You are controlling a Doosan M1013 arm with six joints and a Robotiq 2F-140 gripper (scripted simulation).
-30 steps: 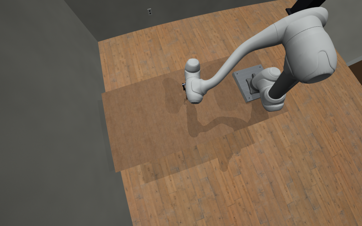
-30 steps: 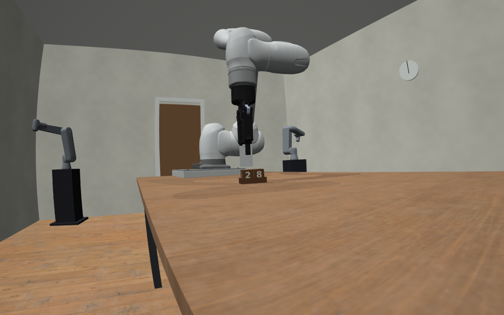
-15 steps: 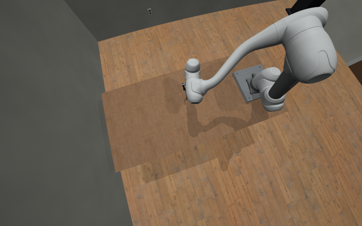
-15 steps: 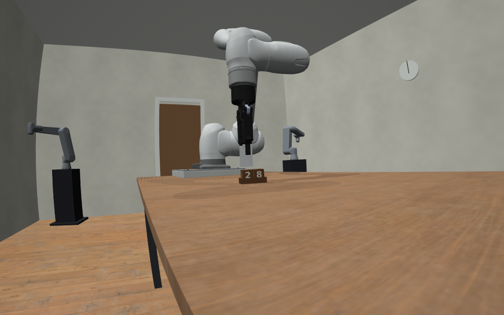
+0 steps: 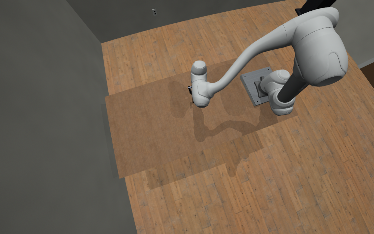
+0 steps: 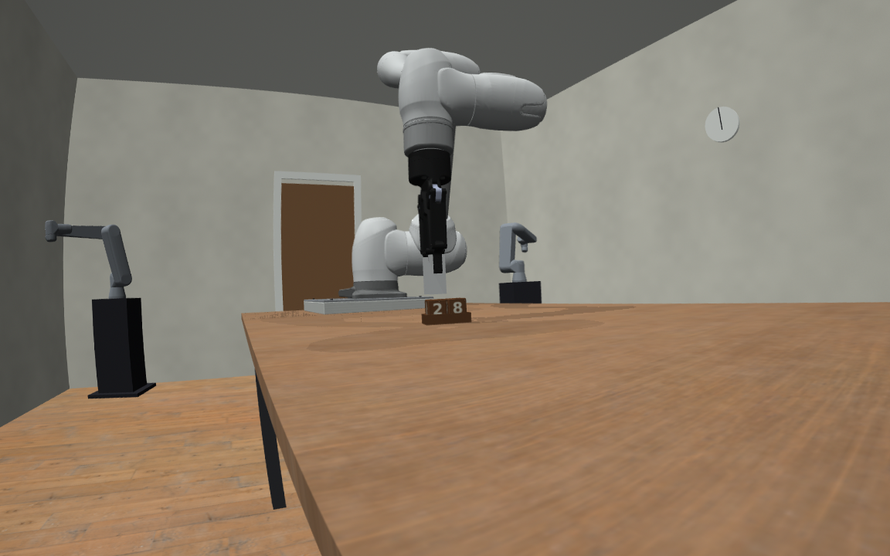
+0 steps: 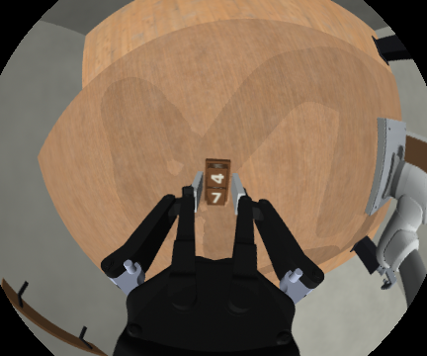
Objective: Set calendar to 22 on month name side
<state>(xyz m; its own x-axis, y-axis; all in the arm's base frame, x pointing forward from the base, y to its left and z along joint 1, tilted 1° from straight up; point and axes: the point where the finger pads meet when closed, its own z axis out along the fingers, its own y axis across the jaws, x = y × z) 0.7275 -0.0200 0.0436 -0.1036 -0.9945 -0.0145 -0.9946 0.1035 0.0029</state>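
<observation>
The calendar's dark wooden tray [image 6: 446,318] stands on the table with two brown cubes in it. In the exterior view the left cube [image 6: 437,308] shows a 2 and the right cube [image 6: 457,307] shows an 8. In the wrist view the tray [image 7: 216,182] lies straight below; the far cube's top [image 7: 217,174] shows a 4 and the near cube's top [image 7: 216,197] shows a 7. My gripper [image 6: 437,266] hangs vertically a little above the left cube, apart from it. Its fingers stand partly open and hold nothing. In the top view the wrist [image 5: 199,90] hides the calendar.
The arm's grey base plate [image 6: 365,304] sits on the table behind the calendar. The table's left edge [image 6: 275,387] drops to the floor. Two small grey arms on black pedestals [image 6: 116,345] [image 6: 519,290] stand off the table.
</observation>
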